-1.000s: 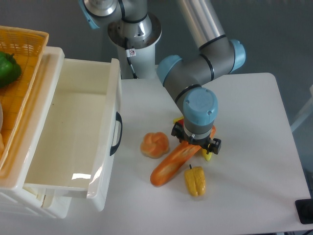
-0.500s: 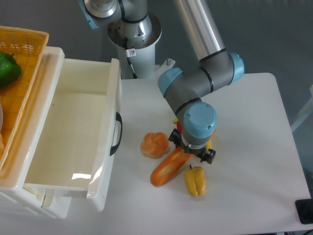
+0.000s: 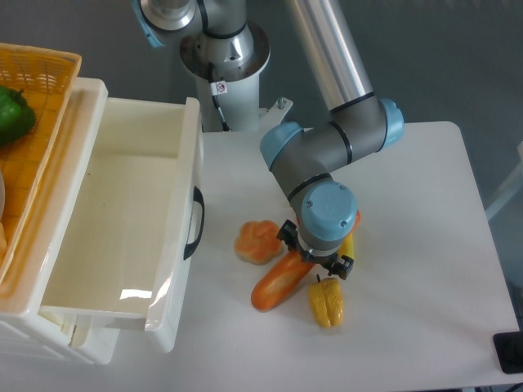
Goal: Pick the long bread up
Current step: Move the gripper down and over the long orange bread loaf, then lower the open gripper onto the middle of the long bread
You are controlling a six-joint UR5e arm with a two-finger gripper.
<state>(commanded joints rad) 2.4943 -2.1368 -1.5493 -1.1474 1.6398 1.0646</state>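
The long bread (image 3: 278, 283) lies slantwise on the table (image 3: 425, 204), between the round bun (image 3: 257, 241) and the yellow pepper (image 3: 326, 300). The pincer (image 3: 315, 260) sits over its upper end; the wrist hides whether it grips.

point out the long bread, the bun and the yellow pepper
long bread (image 3: 276, 286), fixed camera, lower left half
bun (image 3: 257, 242), fixed camera, top middle
yellow pepper (image 3: 326, 302), fixed camera, body middle

small sticker on robot base (image 3: 219, 87), unreadable, no other text
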